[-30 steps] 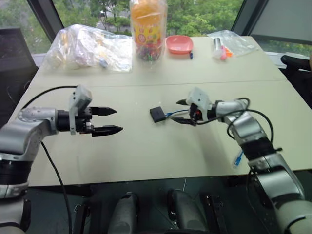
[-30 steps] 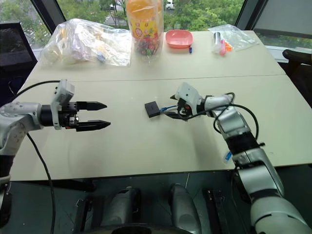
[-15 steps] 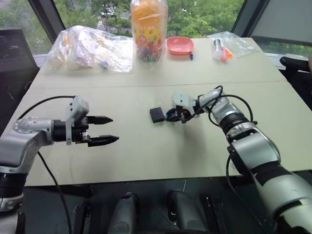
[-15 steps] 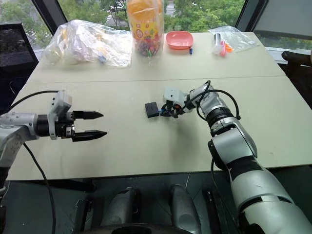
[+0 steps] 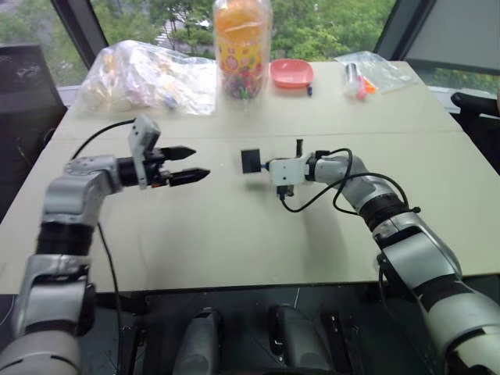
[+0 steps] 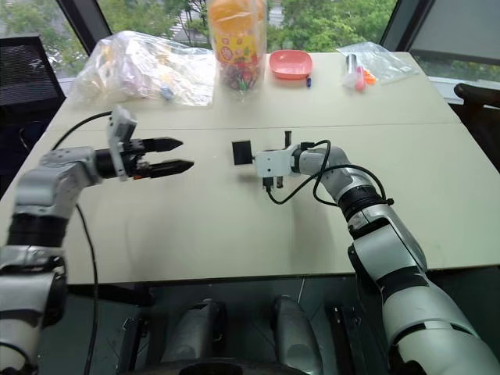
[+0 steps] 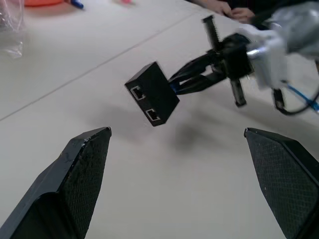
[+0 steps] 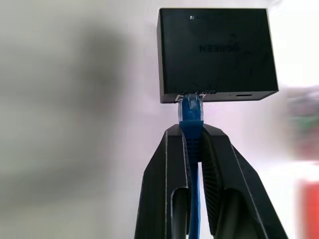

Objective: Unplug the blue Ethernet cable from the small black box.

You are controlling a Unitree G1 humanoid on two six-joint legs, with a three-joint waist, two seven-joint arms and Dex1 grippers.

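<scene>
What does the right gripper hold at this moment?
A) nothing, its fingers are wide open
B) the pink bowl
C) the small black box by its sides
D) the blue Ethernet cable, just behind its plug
D: in the right wrist view the right gripper is shut on the blue Ethernet cable just behind the plug, which sits in the small black box.

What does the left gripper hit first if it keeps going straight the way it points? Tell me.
Probably the small black box, hanging off the table from the blue Ethernet cable pinched in the right gripper. The open left gripper points at it; depth is unclear.
</scene>
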